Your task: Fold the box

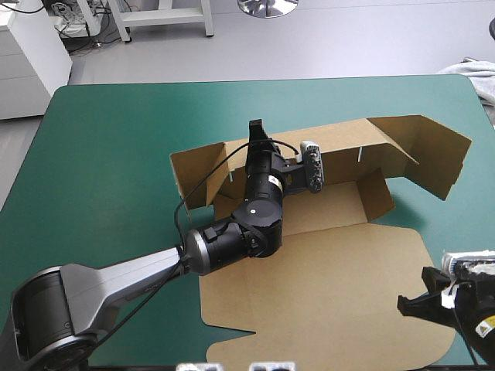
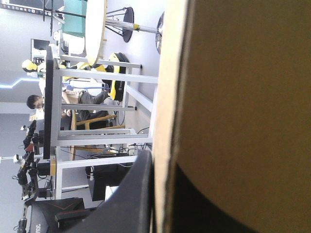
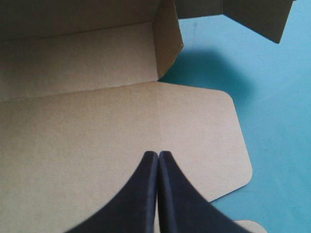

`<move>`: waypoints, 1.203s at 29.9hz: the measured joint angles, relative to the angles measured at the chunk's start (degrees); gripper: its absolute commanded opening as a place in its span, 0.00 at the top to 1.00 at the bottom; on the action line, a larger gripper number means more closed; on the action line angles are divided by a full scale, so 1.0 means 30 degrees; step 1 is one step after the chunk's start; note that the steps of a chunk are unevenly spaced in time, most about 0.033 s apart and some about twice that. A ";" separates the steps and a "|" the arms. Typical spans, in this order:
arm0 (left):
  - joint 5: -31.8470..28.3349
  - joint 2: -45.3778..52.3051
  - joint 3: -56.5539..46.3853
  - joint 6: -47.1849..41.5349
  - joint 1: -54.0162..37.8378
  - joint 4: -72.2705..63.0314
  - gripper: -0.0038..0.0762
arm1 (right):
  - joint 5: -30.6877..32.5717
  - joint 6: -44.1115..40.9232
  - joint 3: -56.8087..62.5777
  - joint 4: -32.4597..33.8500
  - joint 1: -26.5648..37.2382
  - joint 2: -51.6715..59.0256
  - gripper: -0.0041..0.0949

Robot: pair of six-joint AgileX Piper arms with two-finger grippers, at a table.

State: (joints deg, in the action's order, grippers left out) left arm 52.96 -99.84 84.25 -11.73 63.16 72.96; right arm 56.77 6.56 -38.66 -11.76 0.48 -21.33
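Two grippers, two jobs. The left gripper (image 1: 256, 133) is clamped on the far wall (image 1: 340, 143) of the box (image 1: 332, 270), with the board's edge pinched between its fingers, probably to keep that wall upright while a side flap (image 1: 377, 193) gets tucked. The box sits mid-worktop (image 1: 100, 154), its walls partly raised and its lid (image 1: 309, 301) flat toward the near edge. The right gripper (image 1: 414, 300), fingers pressed together on nothing, is over the lid's right corner, likely staying out of the way.

No legible text, brand, number or sign anywhere on the box (image 1: 332, 286) or the teal-green cover (image 1: 108, 154).
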 measured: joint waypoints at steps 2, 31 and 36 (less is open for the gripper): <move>-0.0070 0.0000 -0.0431 -0.0347 0.0052 0.0322 0.97 | -0.0448 -0.0271 -0.0941 0.0000 0.0000 -0.1161 0.98; -0.0220 -0.0356 -0.1684 -0.0890 0.0150 0.1562 0.96 | 0.1644 0.0523 -2.2367 -0.1007 -0.0021 -2.4046 0.98; -0.0220 -0.0356 -0.1684 -0.0890 0.0150 0.1562 0.96 | 0.3027 0.0824 -2.4972 -0.1106 -0.0021 -2.6937 0.98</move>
State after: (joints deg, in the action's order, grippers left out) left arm 52.30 -100.91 79.20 -14.40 63.61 77.64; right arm 65.85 9.03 -113.58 -15.08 0.41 -102.15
